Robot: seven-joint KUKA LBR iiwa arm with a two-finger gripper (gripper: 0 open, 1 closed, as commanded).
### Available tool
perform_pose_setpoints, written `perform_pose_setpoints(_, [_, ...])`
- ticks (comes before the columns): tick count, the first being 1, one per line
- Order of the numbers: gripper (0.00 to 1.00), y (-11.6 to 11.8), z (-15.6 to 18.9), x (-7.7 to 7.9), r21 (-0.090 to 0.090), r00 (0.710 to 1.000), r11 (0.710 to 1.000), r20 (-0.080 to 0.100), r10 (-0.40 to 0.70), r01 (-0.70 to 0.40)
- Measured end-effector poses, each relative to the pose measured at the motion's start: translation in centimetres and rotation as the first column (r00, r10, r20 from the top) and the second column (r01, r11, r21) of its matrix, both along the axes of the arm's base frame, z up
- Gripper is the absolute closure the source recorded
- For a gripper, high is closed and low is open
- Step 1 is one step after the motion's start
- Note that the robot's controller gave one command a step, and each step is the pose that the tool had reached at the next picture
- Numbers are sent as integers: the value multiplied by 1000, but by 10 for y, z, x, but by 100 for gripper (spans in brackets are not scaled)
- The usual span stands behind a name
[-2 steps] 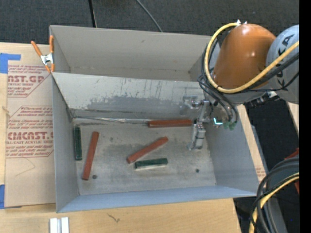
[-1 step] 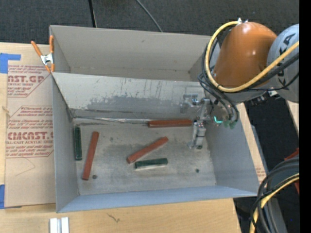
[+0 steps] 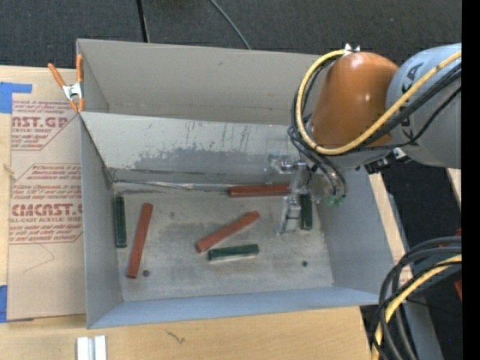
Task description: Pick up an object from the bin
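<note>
- The grey bin [image 3: 225,137] takes up the middle of the frame. Its floor is sparsely covered, with six slim sticks lying flat and mostly well apart.
- The gripper [image 3: 291,217] is right down at the floor, right of centre. From this angle I cannot tell how far it is open, or whether it has hold of anything.
- A long red stick [image 3: 259,191] lies along the foot of the back wall, its right end close to the gripper.
- Another red stick [image 3: 227,232] lies at a slant mid-floor, with a dark green stick [image 3: 233,253] just below it.
- At the far left are a leaning red stick [image 3: 139,240] and a green stick [image 3: 120,222] side by side.
- The short dark green stick [image 3: 307,213] lies up-and-down in the frame, just beside the gripper on its right. It is the nearest candidate.
- By my read it would handle as light and stiff, possibly wax or plastic, and smooth enough to skid on the metal.
- The best hold looks to be across its narrow width at mid-length, going low to the floor. A grip at one end would likely let it swing.
</note>
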State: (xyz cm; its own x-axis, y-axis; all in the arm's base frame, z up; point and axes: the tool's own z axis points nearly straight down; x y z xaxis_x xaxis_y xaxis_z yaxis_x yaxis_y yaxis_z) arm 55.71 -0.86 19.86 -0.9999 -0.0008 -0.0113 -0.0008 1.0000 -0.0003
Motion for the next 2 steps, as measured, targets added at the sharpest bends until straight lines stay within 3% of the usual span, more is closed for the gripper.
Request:
perform_pose_setpoints(1, [0, 15, -70, 1, 0, 991, 991, -5, 133, -133])
perform_pose_setpoints(2, [0, 10, -118, 8, 0, 926, 926, -9, 378, -378])
